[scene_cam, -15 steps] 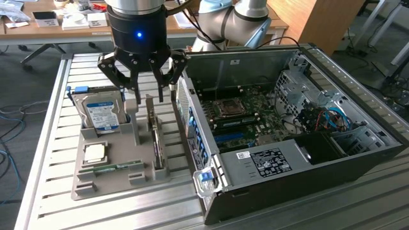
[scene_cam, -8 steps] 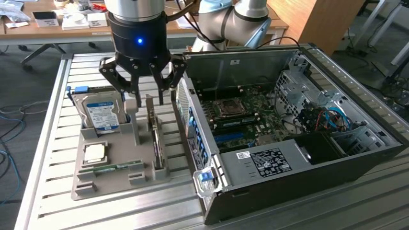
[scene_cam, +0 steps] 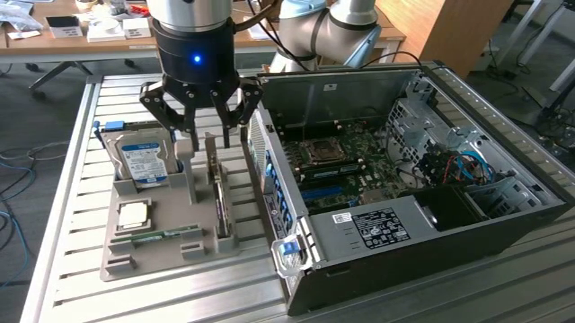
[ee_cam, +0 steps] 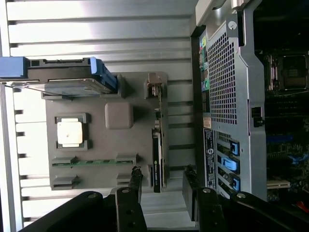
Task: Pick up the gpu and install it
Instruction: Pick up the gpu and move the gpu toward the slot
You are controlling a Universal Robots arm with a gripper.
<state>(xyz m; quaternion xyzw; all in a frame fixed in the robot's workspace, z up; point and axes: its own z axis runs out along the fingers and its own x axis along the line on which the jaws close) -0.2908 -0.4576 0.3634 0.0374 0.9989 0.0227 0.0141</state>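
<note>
The gpu (scene_cam: 219,196) stands on its long edge in a slot of the grey holder tray (scene_cam: 126,261), a thin dark card with a grey metal bracket at its far end. My gripper (scene_cam: 206,140) hangs open above it, dark fingers spread to either side of the card's line and clear of it. In the wrist view the gpu (ee_cam: 157,145) appears edge-on, and the gripper (ee_cam: 162,182) straddles its nearer end from above. The fingers (ee_cam: 135,180) hold nothing.
The holder tray (ee_cam: 120,162) also carries an upright silver hard drive (scene_cam: 139,160), a square processor (scene_cam: 133,215) and a green memory stick (scene_cam: 166,234). The open computer case (scene_cam: 503,121) lies close on the exterior view's right, motherboard exposed. Its rear grille (ee_cam: 227,82) sits beside the card.
</note>
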